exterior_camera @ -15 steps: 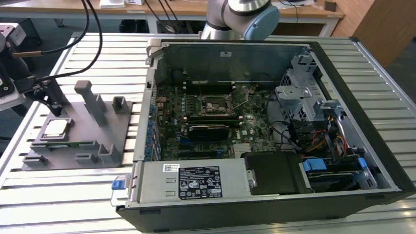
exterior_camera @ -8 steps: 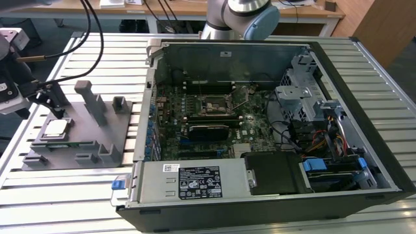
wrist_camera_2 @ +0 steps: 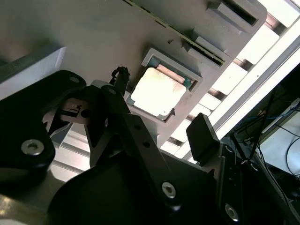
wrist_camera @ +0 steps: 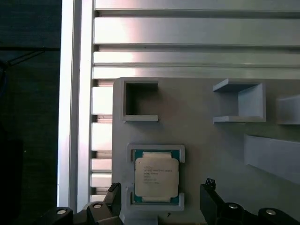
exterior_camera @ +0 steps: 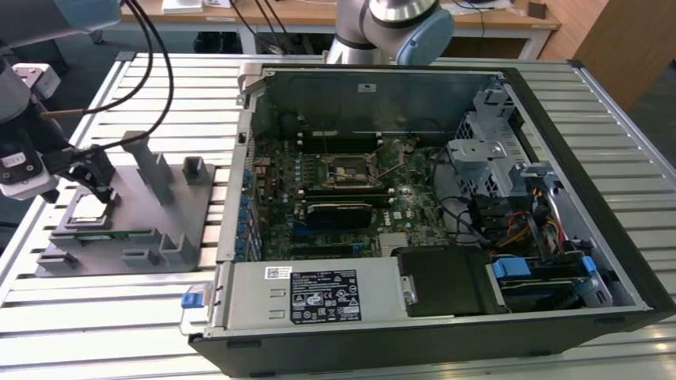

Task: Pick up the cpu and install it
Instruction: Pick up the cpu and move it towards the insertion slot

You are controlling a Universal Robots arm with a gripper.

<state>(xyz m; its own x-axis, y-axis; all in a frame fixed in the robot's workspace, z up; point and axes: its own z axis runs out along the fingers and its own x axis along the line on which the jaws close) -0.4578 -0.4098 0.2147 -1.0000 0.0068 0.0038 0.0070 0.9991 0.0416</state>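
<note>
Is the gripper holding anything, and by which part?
Nothing. The open black gripper is poised over the silver-grey square cpu, which lies in its grey plastic fixture.

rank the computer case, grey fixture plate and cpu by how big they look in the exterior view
1. computer case
2. grey fixture plate
3. cpu, clearly the smallest

The tool [exterior_camera: 95, 188] hovers over the cpu [exterior_camera: 91, 212] on a grey fixture [exterior_camera: 195, 210].
</note>
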